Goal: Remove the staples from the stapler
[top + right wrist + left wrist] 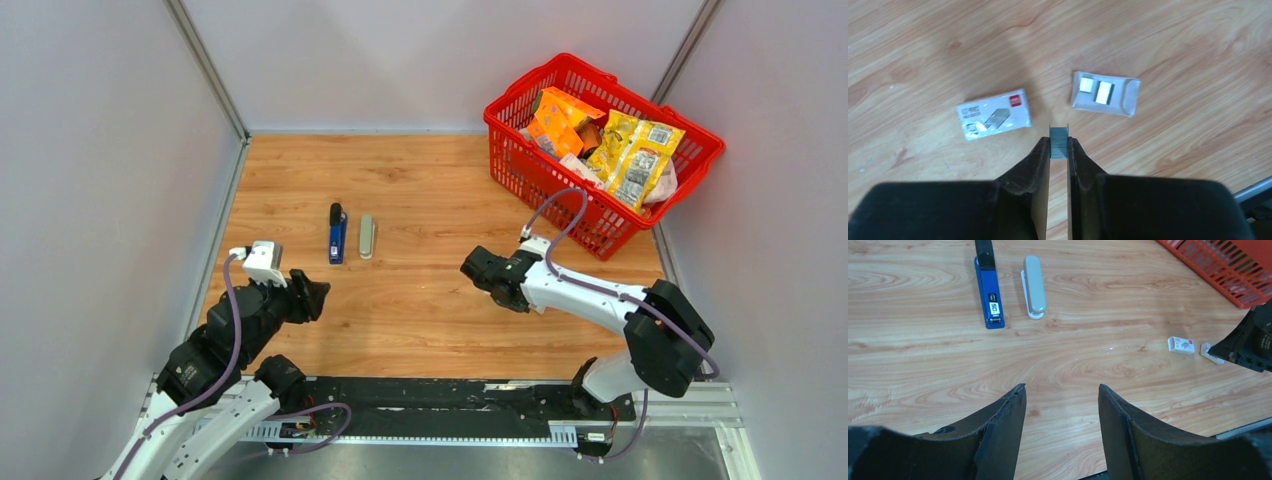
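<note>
Two staplers lie side by side left of the table's middle: a blue stapler [337,234] [990,295] with a black end, and a grey stapler [367,237] [1034,286] to its right. My right gripper [480,268] [1059,142] is shut on a short grey strip of staples [1059,142], held just above the wood near the table's centre. My left gripper [318,297] [1061,394] stands open and empty over bare wood, nearer to me than the staplers.
Below my right gripper lie a small white printed box [993,115] [1181,344] and an open white tray [1105,93] [1211,353] with two bright strips in it. A red basket [600,150] [1228,270] of snack packets stands at the back right. Grey walls enclose the table.
</note>
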{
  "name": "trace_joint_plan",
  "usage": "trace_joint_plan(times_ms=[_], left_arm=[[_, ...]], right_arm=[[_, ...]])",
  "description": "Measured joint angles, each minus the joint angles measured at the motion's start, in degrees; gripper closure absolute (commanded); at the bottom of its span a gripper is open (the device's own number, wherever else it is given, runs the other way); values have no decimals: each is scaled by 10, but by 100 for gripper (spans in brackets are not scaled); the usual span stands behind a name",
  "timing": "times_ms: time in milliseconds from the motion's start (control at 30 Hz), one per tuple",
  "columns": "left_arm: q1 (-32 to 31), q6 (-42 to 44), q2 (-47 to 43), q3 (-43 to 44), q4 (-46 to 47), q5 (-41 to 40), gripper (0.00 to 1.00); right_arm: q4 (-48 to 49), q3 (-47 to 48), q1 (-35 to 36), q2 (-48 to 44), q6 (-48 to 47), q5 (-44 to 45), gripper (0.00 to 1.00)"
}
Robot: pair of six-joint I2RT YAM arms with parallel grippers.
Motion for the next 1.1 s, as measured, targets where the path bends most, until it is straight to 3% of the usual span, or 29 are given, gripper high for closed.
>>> trace_joint_plan(times_ms=[467, 1100], left_arm=[[0, 1, 0, 0, 0, 1, 37], [0, 1, 0, 0, 0, 1, 37]], right_arm=[[12, -62, -76, -45, -4, -1, 84], [48, -85, -106, -49, -19, -10, 83]])
